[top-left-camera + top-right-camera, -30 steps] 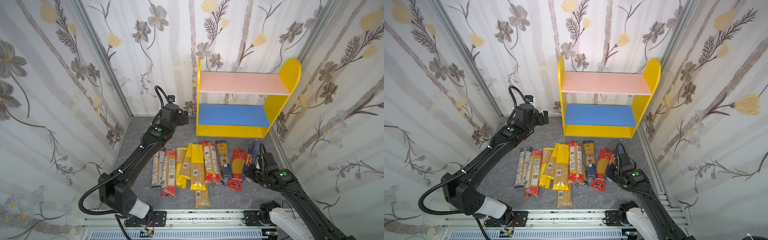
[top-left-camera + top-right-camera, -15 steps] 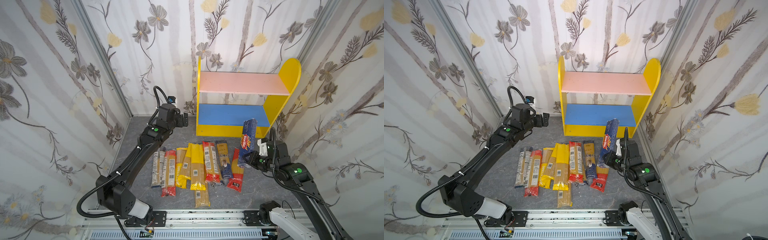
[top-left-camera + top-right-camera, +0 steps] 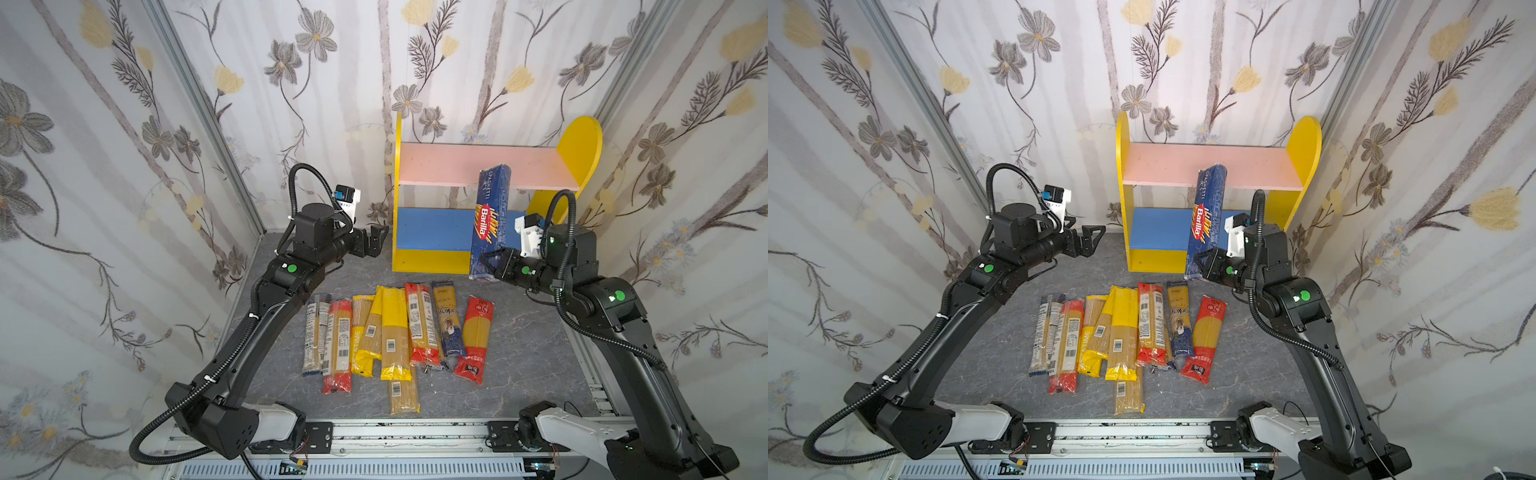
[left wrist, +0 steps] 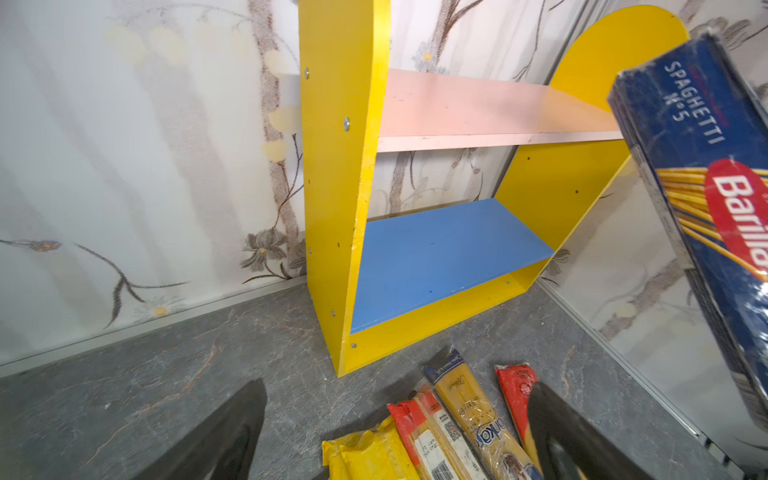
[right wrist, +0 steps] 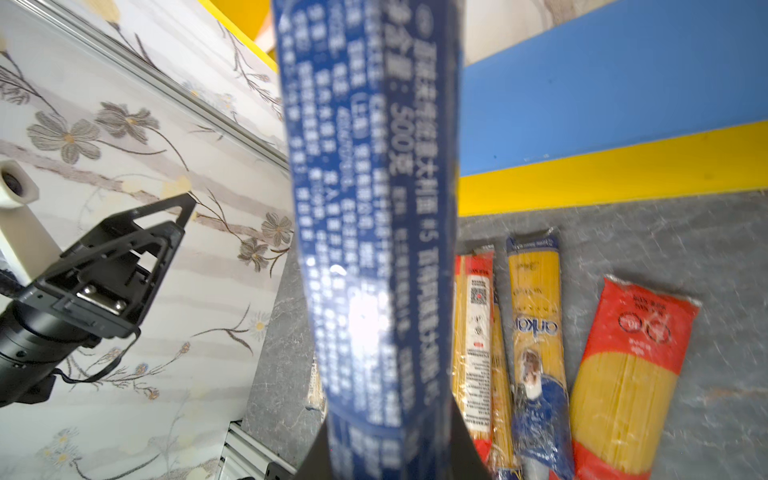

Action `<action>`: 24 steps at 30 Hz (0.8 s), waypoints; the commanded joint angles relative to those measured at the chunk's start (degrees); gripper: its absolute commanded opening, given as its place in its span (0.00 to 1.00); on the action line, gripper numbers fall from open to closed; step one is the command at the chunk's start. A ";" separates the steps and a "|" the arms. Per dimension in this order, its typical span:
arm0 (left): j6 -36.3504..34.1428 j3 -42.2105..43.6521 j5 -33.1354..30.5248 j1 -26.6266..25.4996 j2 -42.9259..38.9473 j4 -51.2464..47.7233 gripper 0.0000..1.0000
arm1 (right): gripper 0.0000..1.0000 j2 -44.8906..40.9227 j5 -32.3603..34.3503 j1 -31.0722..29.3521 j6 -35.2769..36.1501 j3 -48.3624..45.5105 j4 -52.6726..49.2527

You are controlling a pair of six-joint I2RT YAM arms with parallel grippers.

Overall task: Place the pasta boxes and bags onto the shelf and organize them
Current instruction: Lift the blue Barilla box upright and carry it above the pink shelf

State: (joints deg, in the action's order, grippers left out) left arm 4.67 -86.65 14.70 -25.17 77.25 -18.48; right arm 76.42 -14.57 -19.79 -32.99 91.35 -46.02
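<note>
Both top views show the right tool (image 3: 489, 262) holding the blue pasta box (image 3: 491, 208) standing up before the shelf (image 3: 582, 141). It should lay it flat there, slowly. The left tool (image 3: 379, 242) is wide, empty.

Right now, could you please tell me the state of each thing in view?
Barilla box, lifted near upright before the shelf, gripped near its lower end.
right gripper, shut on the Barilla box.
left gripper, open, empty, beside the shelf.
shelf, upright, both boards bare.
pasta packets, lying flat on the table in a row.
</note>
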 commanded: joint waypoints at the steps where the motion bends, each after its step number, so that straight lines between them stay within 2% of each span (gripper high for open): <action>1: 1.32 -1.64 6.30 -0.13 0.67 0.44 1.00 | 0.12 5.12 1.61 -0.05 5.98 7.88 9.52; 9: -1.01 -2.71 4.87 -0.40 0.62 0.46 1.00 | 0.12 22.51 1.70 0.12 9.34 29.61 11.89; 14: -1.95 -1.99 3.43 -0.38 -0.08 0.46 1.00 | 0.12 34.99 -1.65 0.27 6.72 44.29 15.40; 17: -2.51 -1.27 2.26 -0.37 -0.83 0.46 1.00 | 0.13 40.50 -5.39 0.44 2.34 47.97 20.66; 24: -4.39 -0.19 -0.76 0.06 -2.78 0.37 1.00 | 0.14 47.72 -10.26 0.37 -3.92 49.46 28.52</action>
State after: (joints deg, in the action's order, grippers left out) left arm 2.04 -87.07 15.88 -25.32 75.18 -18.72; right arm 123.07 -21.32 -19.33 -34.24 139.39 -31.07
